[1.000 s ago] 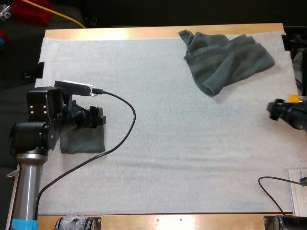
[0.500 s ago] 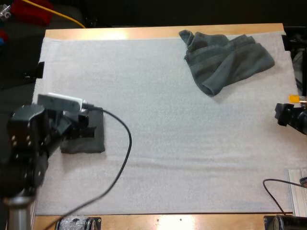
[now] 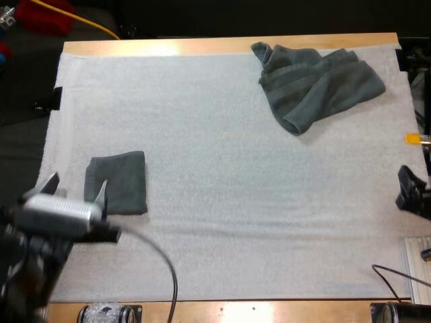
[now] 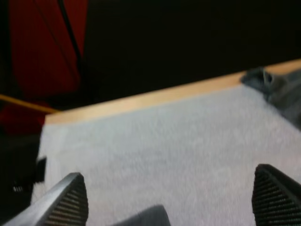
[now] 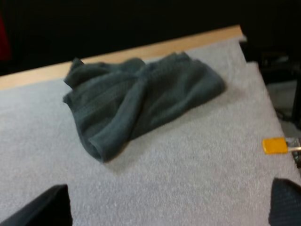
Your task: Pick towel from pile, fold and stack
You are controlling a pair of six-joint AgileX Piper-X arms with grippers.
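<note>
Your left gripper point(image 3: 75, 188) sits in the lower left of the high view. Its two black fingers are spread wide and hold nothing. One fingertip hangs over the bare white foam mat point(image 3: 236, 168), and the other overlaps the left edge of the small folded dark grey-green towel point(image 3: 120, 183). That folded towel lies flat as a neat square on the left side of the mat, a little below the middle of the frame. From your left wrist camera the fingers point(image 4: 66, 205) stand far apart, with a corner of the folded towel showing between them.

Your right gripper point(image 3: 411, 192) is at the right edge of the high view, below the middle and over the mat's edge. In the right wrist view its fingers point(image 5: 47, 207) are set wide apart, with only mat between them, so it grips nothing.

The crumpled dark grey-green towel point(image 3: 316, 84) lies in a loose heap in the upper right of the high view. It is close to the far edge of the light wooden table point(image 3: 222, 46) and well apart from both grippers and from the folded towel.
</note>
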